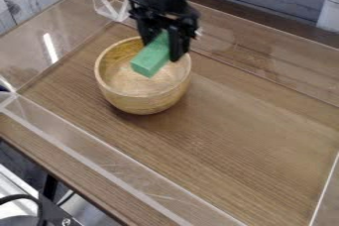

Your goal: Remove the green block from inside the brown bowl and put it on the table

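The matt green block (153, 56) looks plastic, the brown bowl (126, 94) pale grained wood, the table (225, 111) smooth wood-grain under glossy clear acrylic walls (159, 185)

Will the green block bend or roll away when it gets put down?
Probably not. The green block stays straight though the hand pinches only one end, so it seems stiff. Its flat sides should stop rolling. It looks light.

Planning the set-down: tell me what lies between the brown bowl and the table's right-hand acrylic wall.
Nothing: in the camera view, only bare table lies between the brown bowl and that wall.
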Controlling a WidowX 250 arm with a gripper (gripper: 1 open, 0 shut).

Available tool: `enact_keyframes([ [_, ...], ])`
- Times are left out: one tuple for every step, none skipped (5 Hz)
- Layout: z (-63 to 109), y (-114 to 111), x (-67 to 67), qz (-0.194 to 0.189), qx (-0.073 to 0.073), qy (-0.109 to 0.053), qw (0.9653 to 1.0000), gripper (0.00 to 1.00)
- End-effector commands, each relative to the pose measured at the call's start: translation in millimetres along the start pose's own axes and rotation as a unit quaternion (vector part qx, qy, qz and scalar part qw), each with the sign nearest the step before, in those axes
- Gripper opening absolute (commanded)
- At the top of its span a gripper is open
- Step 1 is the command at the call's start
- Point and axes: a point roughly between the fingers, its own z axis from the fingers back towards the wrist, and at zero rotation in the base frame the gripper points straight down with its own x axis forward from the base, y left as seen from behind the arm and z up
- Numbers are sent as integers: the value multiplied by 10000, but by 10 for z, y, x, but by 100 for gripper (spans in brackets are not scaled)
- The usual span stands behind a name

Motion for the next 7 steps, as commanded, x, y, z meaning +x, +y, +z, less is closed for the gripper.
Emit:
enact_keyframes([
  [35,-323,90,-261,56,-278,9993,0],
  [-162,-553,108,-436,24,-171,9989,0],
  [-363,-650,60,-567,8,-15,9984,0],
  [-581,-664,20,-626,15,96,9980,0],
  [-697,-675,36,-645,45,145,9978,0],
  [-739,-669,64,-629,44,148,9979,0],
  [-714,-654,66,-610,28,125,9981,0],
])
